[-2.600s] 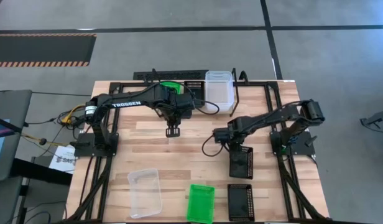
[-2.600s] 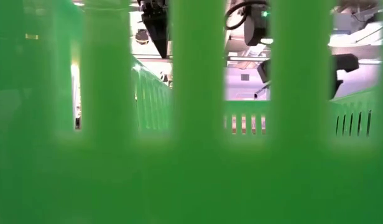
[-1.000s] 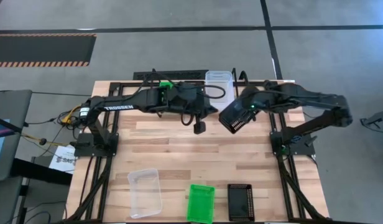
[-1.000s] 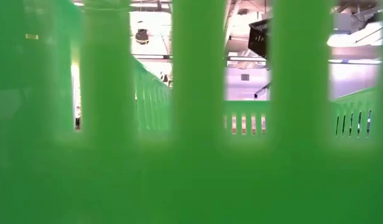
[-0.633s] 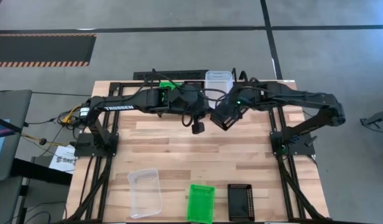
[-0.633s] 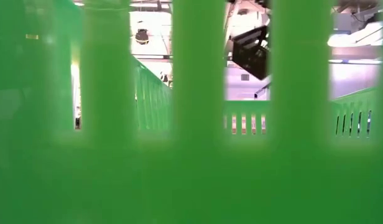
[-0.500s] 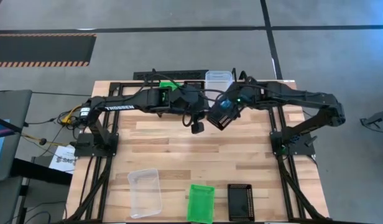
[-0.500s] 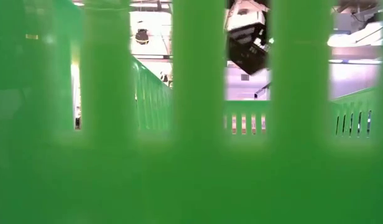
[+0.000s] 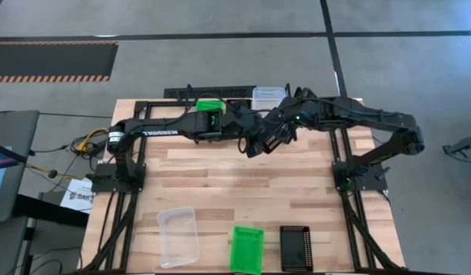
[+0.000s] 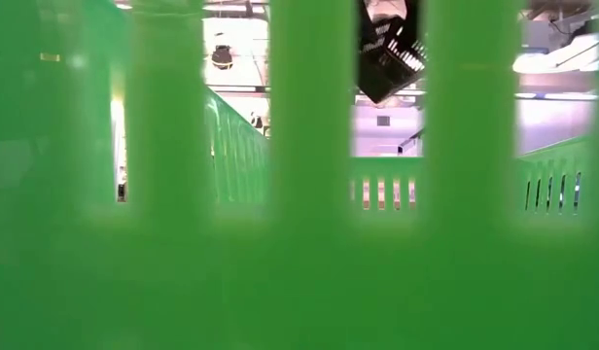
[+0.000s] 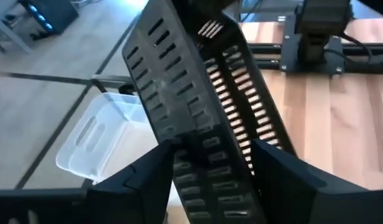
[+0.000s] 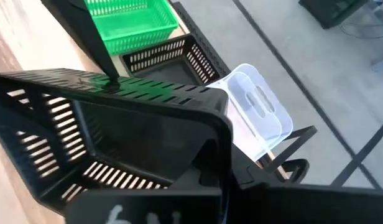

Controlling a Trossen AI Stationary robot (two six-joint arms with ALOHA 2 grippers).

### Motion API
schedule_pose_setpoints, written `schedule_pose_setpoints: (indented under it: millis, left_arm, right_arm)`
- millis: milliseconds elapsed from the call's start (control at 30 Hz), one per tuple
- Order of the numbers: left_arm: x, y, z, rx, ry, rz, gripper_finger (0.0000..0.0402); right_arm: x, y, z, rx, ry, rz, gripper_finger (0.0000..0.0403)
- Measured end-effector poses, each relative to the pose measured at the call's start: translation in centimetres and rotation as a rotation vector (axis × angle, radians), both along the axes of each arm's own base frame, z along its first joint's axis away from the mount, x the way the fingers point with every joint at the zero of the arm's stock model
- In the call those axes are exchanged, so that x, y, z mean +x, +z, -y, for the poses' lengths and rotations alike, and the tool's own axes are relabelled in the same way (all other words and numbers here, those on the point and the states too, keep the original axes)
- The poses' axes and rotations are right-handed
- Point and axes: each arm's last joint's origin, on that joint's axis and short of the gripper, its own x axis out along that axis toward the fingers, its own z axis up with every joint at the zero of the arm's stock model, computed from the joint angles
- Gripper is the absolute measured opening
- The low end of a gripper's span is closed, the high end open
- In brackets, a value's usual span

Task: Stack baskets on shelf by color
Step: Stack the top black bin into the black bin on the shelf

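Note:
A black mesh basket hangs tilted above the far middle of the table, my right gripper shut on it. My left gripper is open; its fingers stand on either side of the basket's slotted wall. On the black wire shelf at the far edge sit a green basket, a black one and a clear one. The low view shows the held basket through green slats. My right gripper holds the black basket by the rim of one wall, near a corner. The rim hides the fingertips. It reaches in from the table's right, slanting down. The basket is lifted clear and tipped onto its side. My left gripper: I cannot tell whether its fingers touch the basket.
Along the near edge lie a clear basket, a green basket and a black basket. The green one's wall fills the low view. Bare wood lies between them and the arms.
My right gripper has carried the black basket toward the table's far edge, up to my left gripper, and the basket has tipped as it went. My left gripper has shifted slightly toward the far edge and the basket.

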Motion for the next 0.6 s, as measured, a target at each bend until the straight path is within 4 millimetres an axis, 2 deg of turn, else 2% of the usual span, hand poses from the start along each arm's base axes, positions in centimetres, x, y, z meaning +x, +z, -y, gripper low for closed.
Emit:
schedule_pose_setpoints:
  millis: [100, 167, 233, 300, 333, 367, 600]
  left_arm:
    - [0.5, -0.4, -0.3, 0.014, 0.020, 0.004, 0.0207]
    - [0.4, -0.5, -0.4, 0.038, 0.074, -0.003, 0.0195]
    - [0.3, -0.5, -0.4, 0.087, 0.131, -0.012, 0.0156]
    - [0.2, -0.2, -0.2, 0.135, 0.135, -0.037, 0.0088]
    - [0.1, 0.0, -0.1, 0.156, 0.137, -0.049, 0.0048]
    - [0.0, 0.3, -0.1, 0.154, 0.127, -0.042, 0.0027]
    - [-0.4, 0.7, -0.3, 0.092, 0.142, -0.041, 0.0005]
  right_arm:
    - [0.0, 0.0, -0.3, -0.005, 0.009, -0.006, 0.0001]
    - [0.0, 0.0, -0.6, -0.004, 0.016, -0.007, 0.0001]
    - [0.2, 0.3, -0.8, 0.004, 0.026, 0.024, 0.0001]
    - [0.1, 0.3, -1.1, -0.005, 0.040, 0.016, 0.0006]
    - [0.2, 0.3, -1.2, -0.009, 0.053, 0.018, 0.0013]
    - [0.3, 0.4, -1.3, -0.012, 0.061, 0.021, 0.0024]
    - [0.3, 0.9, -1.7, -0.030, 0.093, 0.026, 0.0120]
